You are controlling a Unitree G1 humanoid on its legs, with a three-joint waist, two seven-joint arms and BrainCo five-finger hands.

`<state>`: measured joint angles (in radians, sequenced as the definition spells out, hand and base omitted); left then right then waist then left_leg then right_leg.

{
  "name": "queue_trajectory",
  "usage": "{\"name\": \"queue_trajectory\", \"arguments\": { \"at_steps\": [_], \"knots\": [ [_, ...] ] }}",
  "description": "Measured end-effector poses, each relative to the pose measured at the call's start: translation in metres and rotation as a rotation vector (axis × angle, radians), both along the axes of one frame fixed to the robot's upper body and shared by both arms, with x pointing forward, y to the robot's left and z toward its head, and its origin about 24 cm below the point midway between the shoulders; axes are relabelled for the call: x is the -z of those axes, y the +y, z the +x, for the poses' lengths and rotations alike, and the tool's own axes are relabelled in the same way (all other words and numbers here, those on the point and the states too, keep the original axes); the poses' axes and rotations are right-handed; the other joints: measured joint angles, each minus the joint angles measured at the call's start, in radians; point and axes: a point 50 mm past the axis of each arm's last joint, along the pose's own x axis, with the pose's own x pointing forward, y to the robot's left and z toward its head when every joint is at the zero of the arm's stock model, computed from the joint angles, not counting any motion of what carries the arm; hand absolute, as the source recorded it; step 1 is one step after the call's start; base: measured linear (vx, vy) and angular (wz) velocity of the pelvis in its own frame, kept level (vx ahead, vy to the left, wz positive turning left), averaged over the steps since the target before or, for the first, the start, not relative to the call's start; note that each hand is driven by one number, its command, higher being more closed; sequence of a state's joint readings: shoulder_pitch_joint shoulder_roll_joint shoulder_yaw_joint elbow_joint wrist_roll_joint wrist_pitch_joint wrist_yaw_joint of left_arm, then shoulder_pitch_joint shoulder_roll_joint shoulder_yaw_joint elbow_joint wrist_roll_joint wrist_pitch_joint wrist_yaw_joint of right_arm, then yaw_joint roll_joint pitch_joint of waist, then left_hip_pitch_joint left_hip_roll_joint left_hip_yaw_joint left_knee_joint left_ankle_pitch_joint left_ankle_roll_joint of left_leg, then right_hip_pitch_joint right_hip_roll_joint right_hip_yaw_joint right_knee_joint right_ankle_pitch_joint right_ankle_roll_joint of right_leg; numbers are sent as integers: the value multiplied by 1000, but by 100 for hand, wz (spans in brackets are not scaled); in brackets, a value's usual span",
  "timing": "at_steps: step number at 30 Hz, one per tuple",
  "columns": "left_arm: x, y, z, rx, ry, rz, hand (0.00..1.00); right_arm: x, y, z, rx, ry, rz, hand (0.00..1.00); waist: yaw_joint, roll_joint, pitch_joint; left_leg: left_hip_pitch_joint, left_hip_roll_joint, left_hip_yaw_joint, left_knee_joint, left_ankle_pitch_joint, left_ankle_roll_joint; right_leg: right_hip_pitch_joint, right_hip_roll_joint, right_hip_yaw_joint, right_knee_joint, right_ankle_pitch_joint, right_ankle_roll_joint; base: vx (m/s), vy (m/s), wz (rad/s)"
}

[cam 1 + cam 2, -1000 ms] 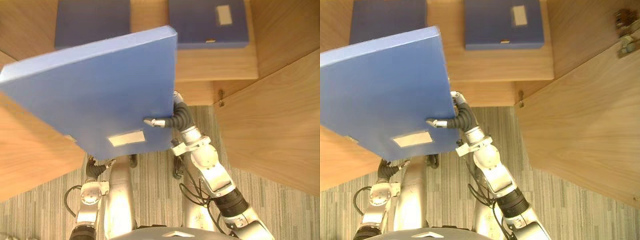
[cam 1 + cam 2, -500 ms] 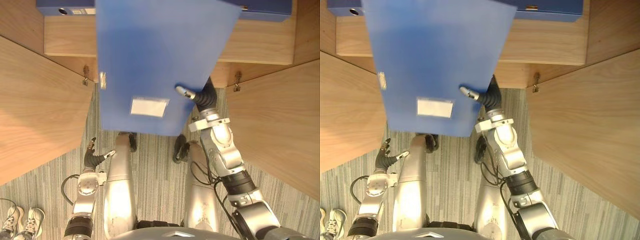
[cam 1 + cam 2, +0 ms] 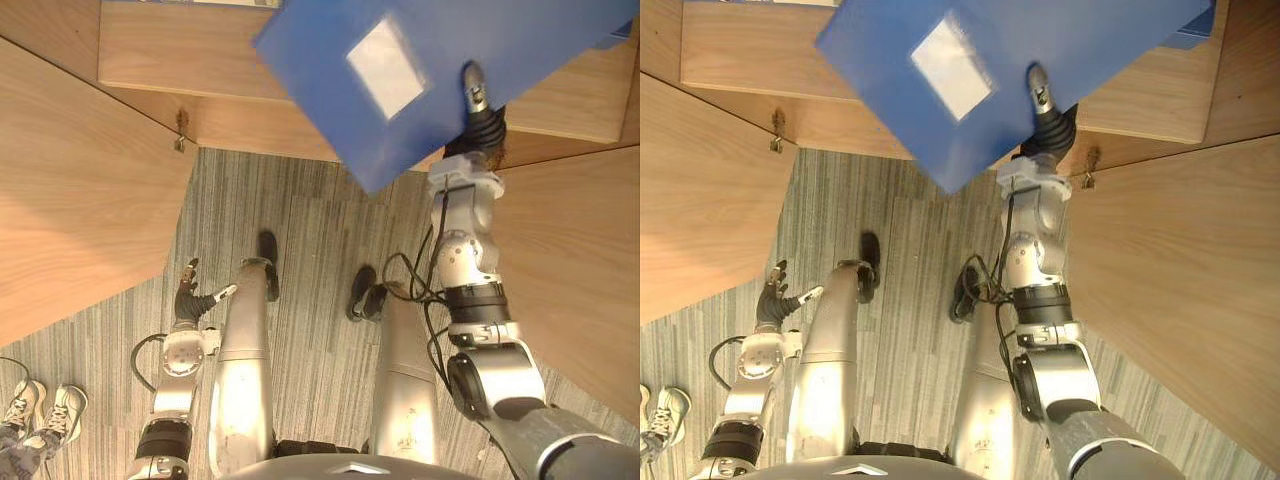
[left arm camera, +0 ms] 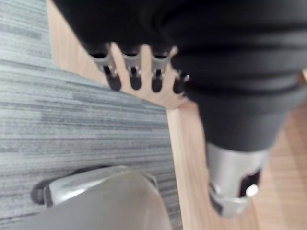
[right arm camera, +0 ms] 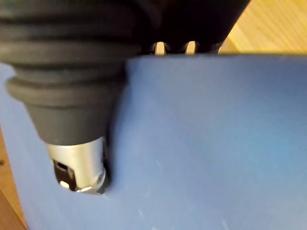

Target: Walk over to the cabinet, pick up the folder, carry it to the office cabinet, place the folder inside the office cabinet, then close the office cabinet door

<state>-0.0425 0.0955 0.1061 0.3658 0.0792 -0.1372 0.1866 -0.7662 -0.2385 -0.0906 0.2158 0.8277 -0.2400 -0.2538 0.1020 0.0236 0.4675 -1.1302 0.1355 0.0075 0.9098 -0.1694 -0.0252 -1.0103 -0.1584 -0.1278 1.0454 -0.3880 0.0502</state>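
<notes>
My right hand (image 3: 481,122) holds a large blue folder (image 3: 450,75) with a white label (image 3: 951,54). The thumb (image 3: 1038,82) presses on the folder's upper face, and in the right wrist view the fingers (image 5: 161,47) reach round its far edge. The folder (image 5: 201,143) hangs tilted over the front edge of the wooden cabinet shelf (image 3: 230,55), towards the right side. My left hand (image 3: 190,300) hangs low at my left side with fingers relaxed and holds nothing; they show straight in the left wrist view (image 4: 134,76).
The cabinet's two wooden doors stand wide open, the left door (image 3: 70,200) and the right door (image 3: 590,280) flanking me. Another blue folder (image 3: 1196,28) lies on the shelf at the right. A person's shoes (image 3: 40,412) stand on the grey carpet at lower left.
The folder has swung to the right and turned, now further over the shelf on the right side. My right arm has stretched forward with it. The left hand stays put.
</notes>
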Motion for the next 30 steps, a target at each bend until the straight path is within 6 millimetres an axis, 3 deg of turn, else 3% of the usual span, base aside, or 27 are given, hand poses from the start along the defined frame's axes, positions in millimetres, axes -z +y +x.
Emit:
{"name": "queue_trajectory", "arguments": {
  "at_steps": [5,18,30],
  "knots": [
    [0,-3,1,-26,-6,-28,0,-19,-13,5,43,-11,163,100,-1,-2,1,-10,-8,-14,-31,21,-7,-4,-5,-22,-19,3,-5,2,-55,9],
    [6,6,-2,-132,19,-104,0,-76,-13,9,8,-68,429,100,-13,-17,10,-54,-8,-34,-93,54,-12,-38,3,-50,-78,24,-9,3,-16,1],
    [10,6,-3,-160,28,-143,0,-91,-47,-2,46,-140,717,100,-15,-18,10,-56,-15,-41,-167,102,-29,-52,-2,-77,-106,34,-23,-8,-14,6]
  ]
}}
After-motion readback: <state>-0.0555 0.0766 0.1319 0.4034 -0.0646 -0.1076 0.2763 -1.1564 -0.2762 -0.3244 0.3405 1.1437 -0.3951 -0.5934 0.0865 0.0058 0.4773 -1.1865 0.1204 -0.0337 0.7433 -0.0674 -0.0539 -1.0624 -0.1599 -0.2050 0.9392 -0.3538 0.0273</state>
